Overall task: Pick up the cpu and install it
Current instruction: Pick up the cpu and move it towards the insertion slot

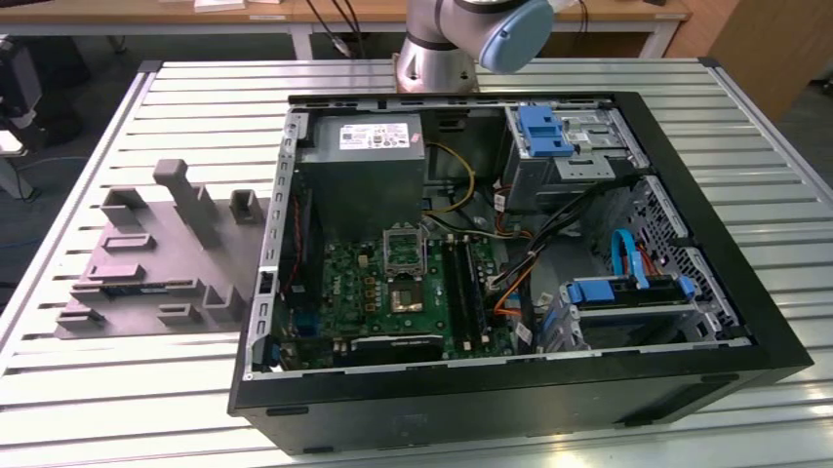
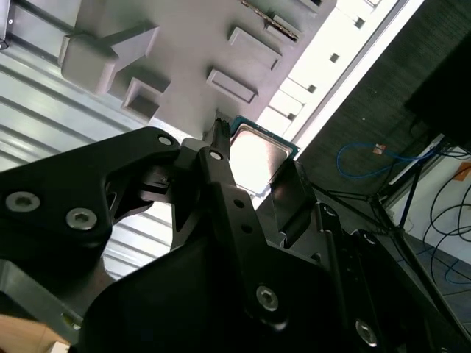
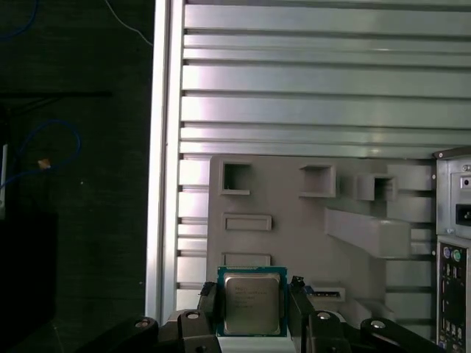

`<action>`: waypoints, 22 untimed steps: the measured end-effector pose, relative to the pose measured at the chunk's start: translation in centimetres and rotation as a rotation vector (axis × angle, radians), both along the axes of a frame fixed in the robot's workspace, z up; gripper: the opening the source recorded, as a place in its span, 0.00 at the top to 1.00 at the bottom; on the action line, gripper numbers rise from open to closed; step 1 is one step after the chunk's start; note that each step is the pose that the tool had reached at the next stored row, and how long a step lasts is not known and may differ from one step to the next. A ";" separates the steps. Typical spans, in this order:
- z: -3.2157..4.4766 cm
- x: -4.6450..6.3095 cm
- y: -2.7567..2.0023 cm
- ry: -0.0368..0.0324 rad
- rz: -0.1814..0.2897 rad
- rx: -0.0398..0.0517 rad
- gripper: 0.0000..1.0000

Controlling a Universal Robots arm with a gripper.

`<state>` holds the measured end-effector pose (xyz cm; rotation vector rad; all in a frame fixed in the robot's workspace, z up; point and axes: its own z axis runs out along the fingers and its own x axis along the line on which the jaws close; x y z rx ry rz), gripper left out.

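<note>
Silver-grey cpu [image 3: 252,307] edged teal, pale grey tray [image 3: 294,243], black hand [image 3: 252,294]

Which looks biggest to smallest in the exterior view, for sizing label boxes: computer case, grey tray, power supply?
1. computer case
2. grey tray
3. power supply
No two look alike in size here.

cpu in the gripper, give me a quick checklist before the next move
1. cpu gripped: ok, the gripper has a finger against each of two opposite edges in both wrist views.
2. cpu clear of the grey tray: ok, held well above it.
3. cpu square in the grip: ok, its edges run parallel to the fingers in the first wrist view.
4. computer case open: ok, side panel off, motherboard exposed.
5. socket open and empty: cannot tell from the exterior view.
</note>
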<state>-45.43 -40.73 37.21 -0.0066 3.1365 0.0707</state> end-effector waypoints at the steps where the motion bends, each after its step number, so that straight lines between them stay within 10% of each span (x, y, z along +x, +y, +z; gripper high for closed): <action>1: 0.08 0.0 0.00 -0.0001 0.000 0.0001 0.53; 22: 1.79 0.1 0.00 -0.0001 0.000 0.0001 0.53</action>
